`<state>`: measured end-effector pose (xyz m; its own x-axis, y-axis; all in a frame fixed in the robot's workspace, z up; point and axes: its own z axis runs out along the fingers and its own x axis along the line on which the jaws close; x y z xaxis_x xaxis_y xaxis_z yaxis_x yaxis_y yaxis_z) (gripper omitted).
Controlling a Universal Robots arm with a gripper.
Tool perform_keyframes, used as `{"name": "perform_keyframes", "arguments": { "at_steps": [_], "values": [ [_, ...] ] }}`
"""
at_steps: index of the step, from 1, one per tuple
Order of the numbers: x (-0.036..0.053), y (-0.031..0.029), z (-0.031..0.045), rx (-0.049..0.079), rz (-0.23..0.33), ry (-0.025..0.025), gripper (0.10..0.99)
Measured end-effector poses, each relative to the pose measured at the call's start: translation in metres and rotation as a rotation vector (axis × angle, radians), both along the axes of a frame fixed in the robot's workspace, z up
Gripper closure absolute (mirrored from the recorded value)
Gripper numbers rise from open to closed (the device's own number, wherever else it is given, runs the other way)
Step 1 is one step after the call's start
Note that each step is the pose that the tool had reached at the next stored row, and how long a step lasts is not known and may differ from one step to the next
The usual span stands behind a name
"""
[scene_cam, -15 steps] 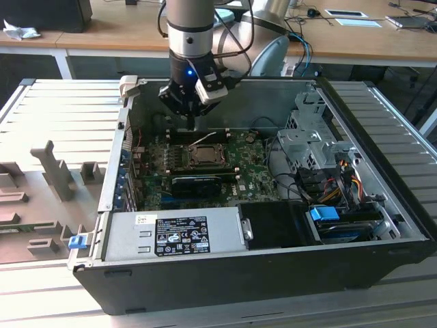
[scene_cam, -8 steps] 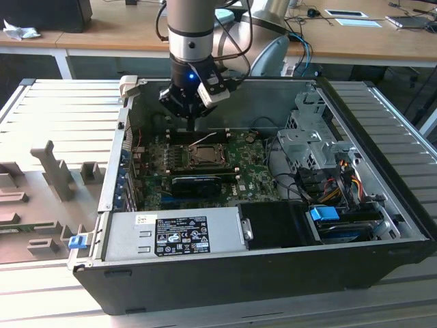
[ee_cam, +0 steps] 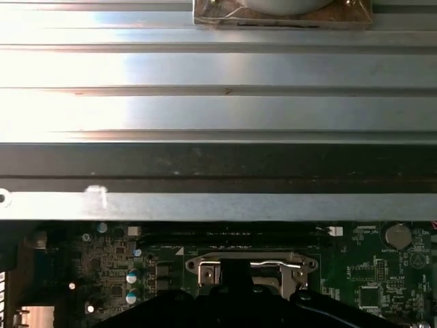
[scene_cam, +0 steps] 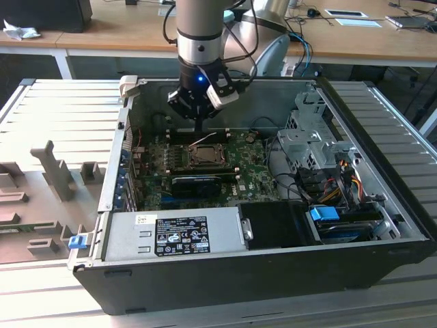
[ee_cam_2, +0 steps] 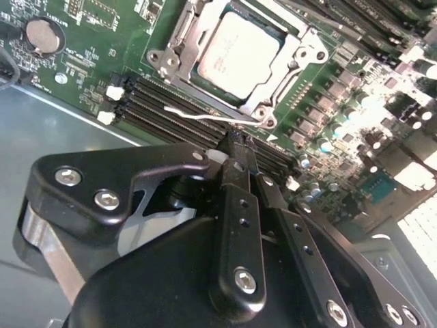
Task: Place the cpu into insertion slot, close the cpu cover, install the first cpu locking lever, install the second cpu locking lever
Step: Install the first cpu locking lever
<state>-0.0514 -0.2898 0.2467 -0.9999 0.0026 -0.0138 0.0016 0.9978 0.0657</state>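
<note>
So the cpu (ee_cam_2: 240,53) sits in the insertion slot (ee_cam_2: 270,102) with the cpu cover (ee_cam_2: 179,37) swung up off it. The hand (ee_cam_2: 235,154) hangs just beside the socket, fingers pressed together; its tips hide whatever they touch.

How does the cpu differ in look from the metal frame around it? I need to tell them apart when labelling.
The cpu is a flat, pale silver-beige square with an unbroken face; the cpu cover is a silvery-grey frame with a square window and screw tabs at its corners. The cpu lies inside; the cpu cover rings it. Both are metal and sit at the socket on the green board.
</note>
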Motion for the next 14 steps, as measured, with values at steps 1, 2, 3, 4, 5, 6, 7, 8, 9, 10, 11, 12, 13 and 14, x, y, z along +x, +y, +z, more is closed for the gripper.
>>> {"name": "perform_keyframes", "arguments": {
  "at_steps": [1, 2, 3, 4, 5, 6, 7, 8, 9, 10, 11, 12, 13, 14],
  "values": [
    [0.0003, 0.0001, -0.0023, 0.0, 0.006, -0.0003, 0.98],
    [0.0006, 0.0003, -0.0033, 0.0, 0.01, -0.0003, 0.98],
    [0.001, 0.0004, -0.0037, 0.002, 0.013, -0.0002, 0.98],
    [0.0017, 0.0005, -0.004, 0.007, 0.015, -0.0002, 0.98],
    [0.0025, 0.0006, -0.0045, 0.012, 0.017, -0.0003, 0.98],
    [0.0033, 0.0006, -0.0052, 0.016, 0.019, -0.0005, 0.98],
    [0.004, 0.0006, -0.0059, 0.017, 0.021, -0.0005, 0.98],
    [0.0052, 0.0007, -0.0076, 0.017, 0.024, -0.0004, 0.98],
    [0.0062, 0.0008, -0.0094, 0.017, 0.026, -0.0003, 0.98],
    [0.0073, 0.001, -0.0118, 0.017, 0.028, -0.0003, 0.98],
    [0.008, 0.0013, -0.0137, 0.017, 0.029, -0.0004, 0.98],
    [0.0089, 0.0018, -0.0159, 0.017, 0.031, -0.0004, 0.98],
    [0.0093, 0.002, -0.0169, 0.017, 0.032, -0.0003, 0.98],
    [0.0096, 0.0022, -0.0174, 0.018, 0.033, -0.0003, 0.98]
  ]
}}
